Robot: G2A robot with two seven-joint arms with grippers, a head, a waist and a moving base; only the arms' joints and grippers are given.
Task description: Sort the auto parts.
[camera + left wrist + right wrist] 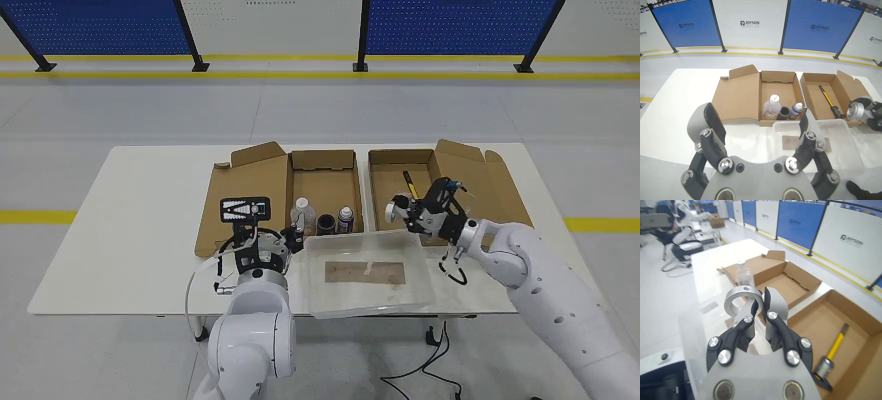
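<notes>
The shiny metal ring (743,290) is pinched tight in the right pincer (760,302). It hangs in the air over the near left corner of the right box (390,180), on the right half of the counter (130,230). A yellow and black measuring tool (410,186) lies in that box. The left box (325,185) holds a clear bottle (302,215), a black can (326,223) and a spray can (346,218). A clear tray (425,290) sits at the counter's front edge. The left pincer (757,109) is wide open with nothing in it, held high just in front of the left box.
</notes>
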